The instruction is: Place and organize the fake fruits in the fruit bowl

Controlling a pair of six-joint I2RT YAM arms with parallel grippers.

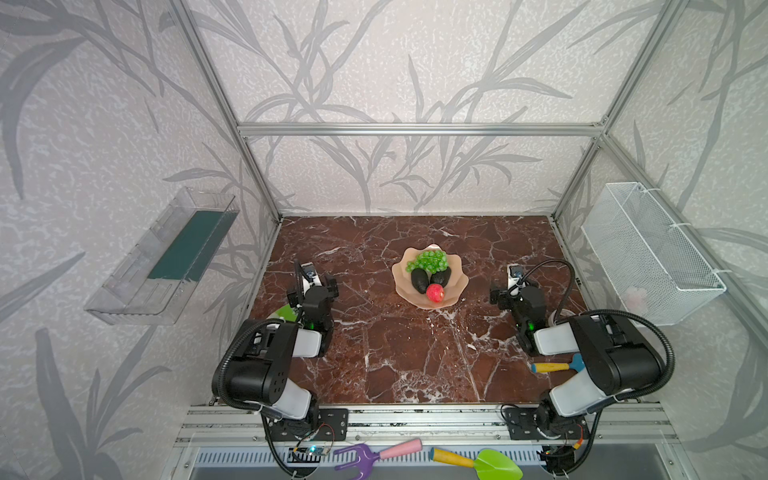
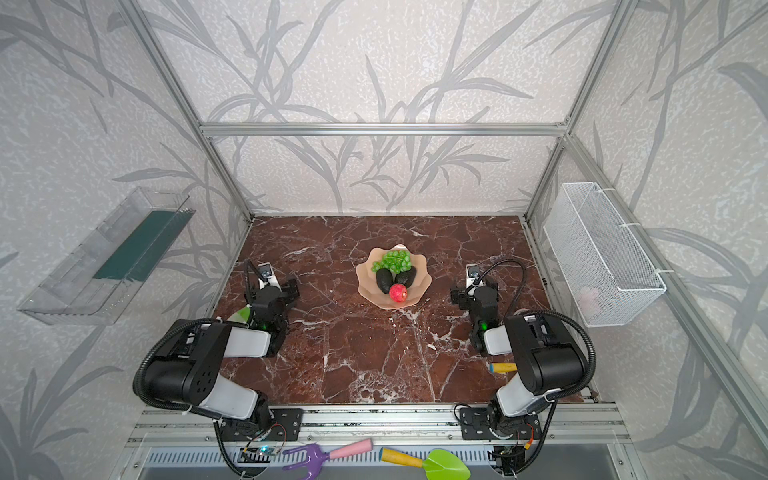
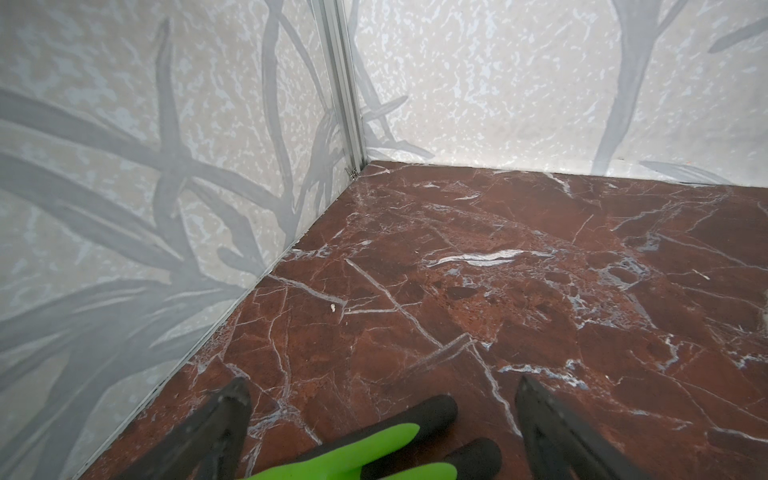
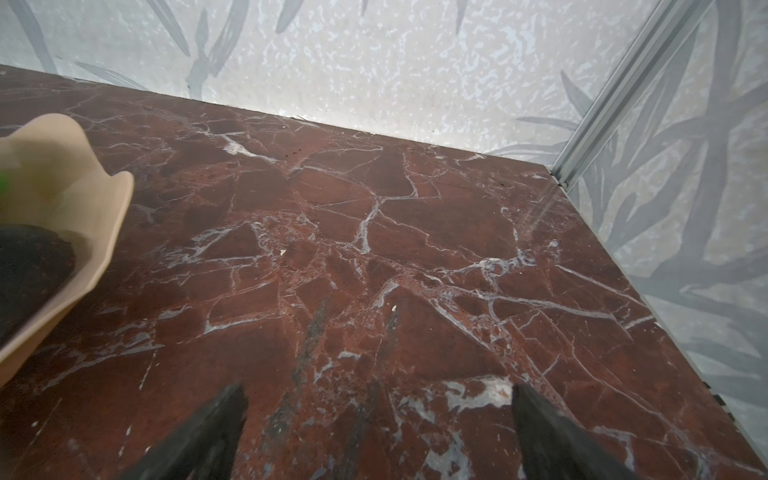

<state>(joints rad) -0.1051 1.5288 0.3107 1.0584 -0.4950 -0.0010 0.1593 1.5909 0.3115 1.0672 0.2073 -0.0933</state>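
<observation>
The peach-pink fruit bowl (image 1: 458,279) (image 2: 423,279) stands mid-table in both top views. Inside it lie the green grapes (image 1: 428,260) (image 2: 393,260) at the back, two dark avocados (image 1: 419,281) (image 1: 441,276) in the middle and the red apple (image 1: 435,293) (image 2: 398,293) at the front. My left gripper (image 1: 312,289) (image 3: 382,384) hangs open to the bowl's left, holding nothing. On the bowl's right my right gripper (image 1: 515,291) (image 4: 378,390) is open and empty. The right wrist view catches the bowl's rim (image 4: 112,208) and one avocado (image 4: 29,257).
A green and black object lies on the marble under my left gripper. A yellow-handled blue toy tool (image 1: 552,366) lies beside the right arm. A purple fork (image 1: 374,455) and a green shovel (image 1: 486,461) rest on the front rail. Wire basket (image 1: 648,249) right, clear tray (image 1: 166,257) left.
</observation>
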